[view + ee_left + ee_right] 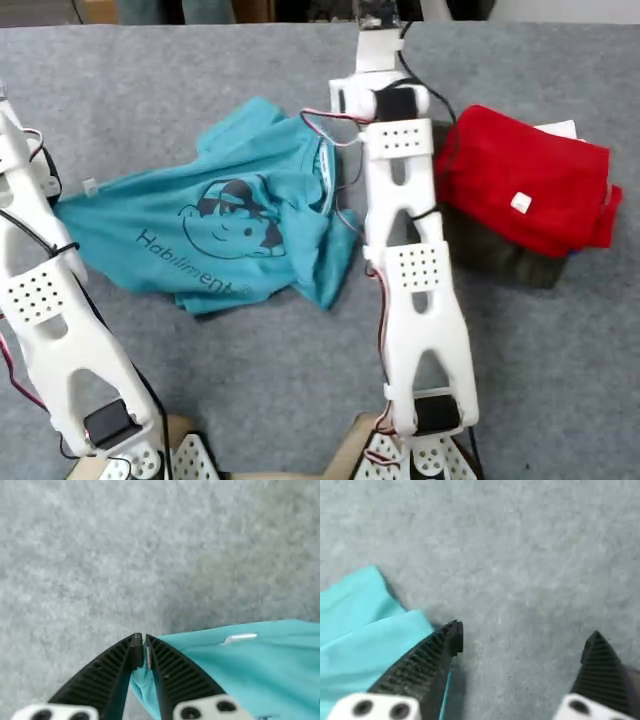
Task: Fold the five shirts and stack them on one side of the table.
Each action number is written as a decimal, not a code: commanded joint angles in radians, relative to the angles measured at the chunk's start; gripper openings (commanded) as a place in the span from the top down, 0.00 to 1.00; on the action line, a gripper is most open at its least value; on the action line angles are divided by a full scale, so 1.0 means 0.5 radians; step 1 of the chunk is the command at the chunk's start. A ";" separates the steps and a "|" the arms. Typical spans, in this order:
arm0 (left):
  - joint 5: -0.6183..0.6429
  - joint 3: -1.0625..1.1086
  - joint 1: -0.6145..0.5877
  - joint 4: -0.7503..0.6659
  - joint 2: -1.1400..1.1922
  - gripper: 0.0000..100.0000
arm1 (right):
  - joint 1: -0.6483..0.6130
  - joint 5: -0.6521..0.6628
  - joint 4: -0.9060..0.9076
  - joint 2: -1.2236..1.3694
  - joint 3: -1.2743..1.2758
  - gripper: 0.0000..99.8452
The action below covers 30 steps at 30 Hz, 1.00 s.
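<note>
A teal shirt (235, 225) with a cartoon face print lies crumpled left of the table's middle. My left gripper (141, 641) is shut on the teal shirt's (240, 672) edge, close to a small white tag (240, 638). The left arm (35, 290) stands along the table's left side by that edge. My right gripper (525, 637) is open over bare grey cloth, one finger beside a corner of the teal shirt (360, 625). The right arm (400, 150) stretches up the middle toward the far edge. A folded red shirt (525, 180) tops a stack on the right.
Under the red shirt lies a folded dark olive shirt (500, 255), and a white one (560, 128) peeks out behind. The grey table cover (560, 380) has free room at the near right and along the far left.
</note>
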 commanded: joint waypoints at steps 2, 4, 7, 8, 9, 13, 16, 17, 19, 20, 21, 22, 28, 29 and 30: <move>0.025 -0.014 -0.005 -0.172 0.129 0.97 | -0.233 0.025 0.359 -0.103 -0.094 0.62; 0.025 -0.014 -0.005 -0.190 0.196 0.97 | -0.350 0.101 0.543 -0.100 -0.094 0.62; 0.021 -0.032 -0.020 -0.196 0.221 0.97 | -0.476 0.187 0.672 -0.026 -0.017 0.63; 0.021 -0.060 -0.026 -0.190 0.224 0.97 | -0.482 0.190 0.669 0.026 0.023 0.63; 0.021 -0.091 -0.029 -0.187 0.233 0.97 | -0.482 0.190 0.666 0.087 0.060 0.65; 0.012 -0.155 -0.072 -0.181 0.239 0.97 | -0.411 0.187 0.767 0.204 0.020 0.88; 0.012 -0.155 -0.109 -0.196 0.236 0.97 | -0.301 0.187 0.755 0.158 -0.026 0.96; 0.009 -0.155 -0.109 -0.196 0.236 0.97 | -0.288 0.199 0.755 0.161 -0.008 0.94; 0.009 -0.155 -0.109 -0.196 0.236 0.97 | -0.285 0.199 0.758 0.155 0.035 0.98; 0.009 -0.155 -0.109 -0.196 0.236 0.97 | -0.285 0.199 0.758 0.140 0.060 0.99; 0.009 -0.155 -0.109 -0.196 0.233 0.97 | -0.295 0.199 0.758 0.121 0.100 0.98; 0.009 -0.155 -0.109 -0.196 0.233 0.97 | -0.301 0.199 0.758 0.097 0.149 0.99; -0.209 -0.158 -0.112 -0.172 0.215 0.97 | -0.285 0.203 0.764 -0.364 0.934 0.99; -0.282 -0.180 -0.109 -0.144 0.212 0.97 | -0.285 0.209 0.761 -0.496 1.171 0.99; -0.319 -0.229 -0.109 -0.095 0.193 0.97 | -0.295 0.245 0.761 -0.637 1.416 0.99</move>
